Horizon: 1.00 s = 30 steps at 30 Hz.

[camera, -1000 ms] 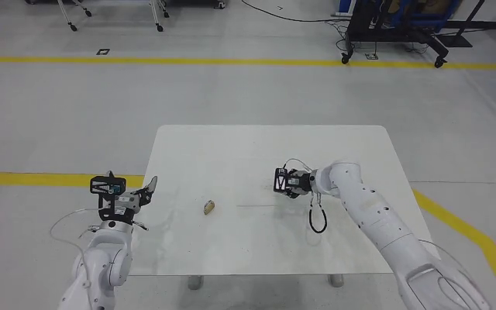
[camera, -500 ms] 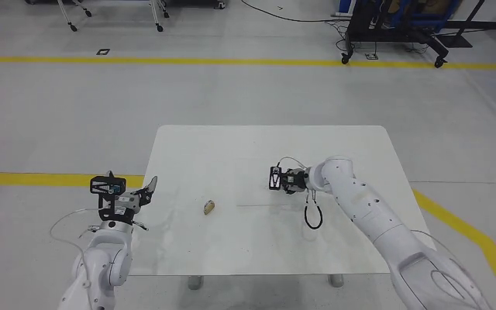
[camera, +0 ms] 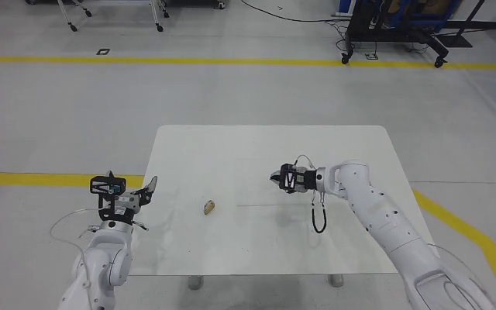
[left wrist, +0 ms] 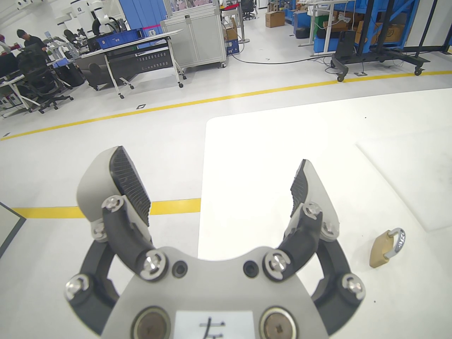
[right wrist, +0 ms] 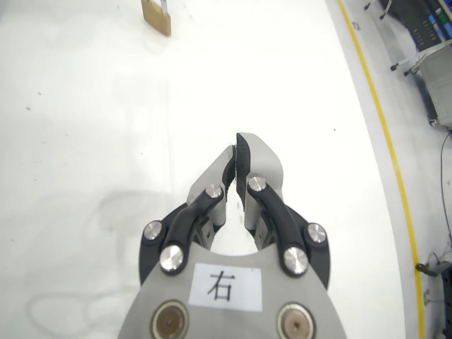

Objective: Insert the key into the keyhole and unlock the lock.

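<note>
Right wrist view: right gripper (right wrist: 236, 141) pinched shut. Padlock (right wrist: 156, 19), lying to its left, looks dense, rigid and slick; best gripped by its brass flanks.

The left end effector (left wrist: 219, 192), fingers spread, hangs at the table (left wrist: 268, 149) edge, the brass lock (left wrist: 383, 250) lying near.

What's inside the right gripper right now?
The right gripper is shut, pads pressed together, nothing sticking out. Anything thin clamped between them would be covered; I cannot tell.

Lock (camera: 209, 207) on table (camera: 232, 147), left of centre
</note>
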### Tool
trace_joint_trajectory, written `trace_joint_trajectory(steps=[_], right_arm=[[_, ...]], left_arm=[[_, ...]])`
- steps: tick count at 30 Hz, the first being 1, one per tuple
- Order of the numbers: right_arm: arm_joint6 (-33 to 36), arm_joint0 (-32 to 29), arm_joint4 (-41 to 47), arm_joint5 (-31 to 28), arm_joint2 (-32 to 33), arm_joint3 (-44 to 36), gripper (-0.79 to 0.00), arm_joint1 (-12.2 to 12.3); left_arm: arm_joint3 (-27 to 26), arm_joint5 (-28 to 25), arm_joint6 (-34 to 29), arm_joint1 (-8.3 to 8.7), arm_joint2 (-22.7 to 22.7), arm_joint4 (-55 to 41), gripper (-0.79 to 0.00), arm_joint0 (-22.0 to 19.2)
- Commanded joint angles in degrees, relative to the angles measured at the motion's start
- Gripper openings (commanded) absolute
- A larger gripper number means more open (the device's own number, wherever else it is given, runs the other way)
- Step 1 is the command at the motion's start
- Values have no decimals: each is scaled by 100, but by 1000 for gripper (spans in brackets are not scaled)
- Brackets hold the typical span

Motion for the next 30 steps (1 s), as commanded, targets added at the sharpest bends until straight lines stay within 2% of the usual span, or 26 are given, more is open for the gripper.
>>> trace_joint_trajectory(steps=[1, 2, 17, 19, 21, 23, 25, 27, 30], right_arm=[[-776, -233, 844, -274, 429, 135, -785, 75], [-1128, -376, 1458, -274, 530, 275, -785, 84], [-1128, -376, 1458, -274, 530, 275, -785, 84], [-1137, -393, 1493, -274, 522, 260, -785, 81], [-1179, -456, 1885, -274, 475, 252, -785, 54], [-1196, -421, 2634, -274, 317, 373, -785, 19], [-1021, -310, 3377, -274, 125, 494, -785, 5], [-846, -259, 4031, -274, -90, 465, -785, 44], [-846, -259, 4031, -274, -90, 465, -785, 44]], left_arm=[[0, 0, 0, 0, 0, 0, 0, 0], [0, 0, 0, 0, 0, 0, 0, 0], [0, 0, 0, 0, 0, 0, 0, 0], [-111, -86, 99, -14, -41, -305, 0, -17], [-236, -517, 104, -34, -6, -1036, 0, -39], [-305, -1191, -241, -40, 69, -1921, 0, -160], [-317, -1143, -725, -50, 89, -2404, 0, -354], [-356, -1215, -858, -47, 130, -2440, 0, -381], [-356, -1215, -858, -47, 130, -2440, 0, -381]])
